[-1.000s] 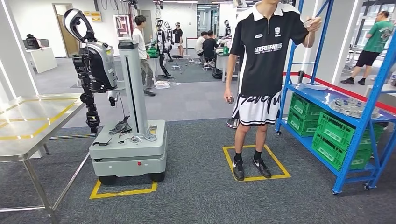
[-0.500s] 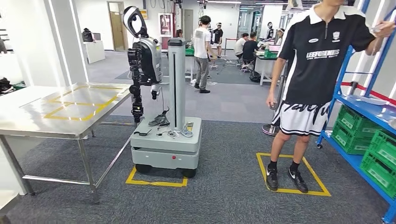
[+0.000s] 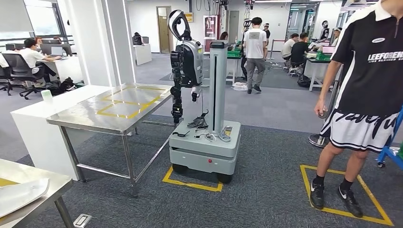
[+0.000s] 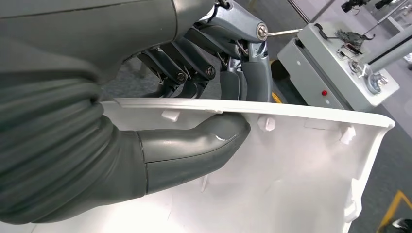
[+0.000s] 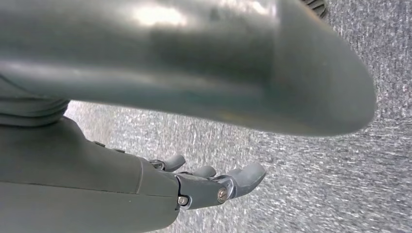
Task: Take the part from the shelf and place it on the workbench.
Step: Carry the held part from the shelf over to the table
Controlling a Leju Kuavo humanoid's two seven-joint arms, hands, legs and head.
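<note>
My left hand (image 4: pixel 194 145) holds the part (image 4: pixel 301 170), a large white plastic panel with small clips along its rim. The thick thumb lies on the panel's inner face and the dark fingers (image 4: pixel 194 73) wrap behind its upper edge. My right hand (image 5: pixel 209 184) hangs over grey carpet with its fingers apart and nothing in them. In the head view the workbench (image 3: pixel 90 116), a steel table marked with yellow tape, stands at centre left. A sliver of the blue shelf (image 3: pixel 392 152) shows at the right edge.
A grey mobile robot base (image 3: pixel 204 147) with a column and arm stands on a yellow floor mark beside the workbench. A person (image 3: pixel 366 95) in black and white stands at right on another yellow square. A second steel table corner (image 3: pixel 47 183) with a pale sheet lies bottom left.
The camera has turned left: the blue shelf has slid out to the right edge, and the steel workbench and the mobile robot have come towards the middle of the picture.
</note>
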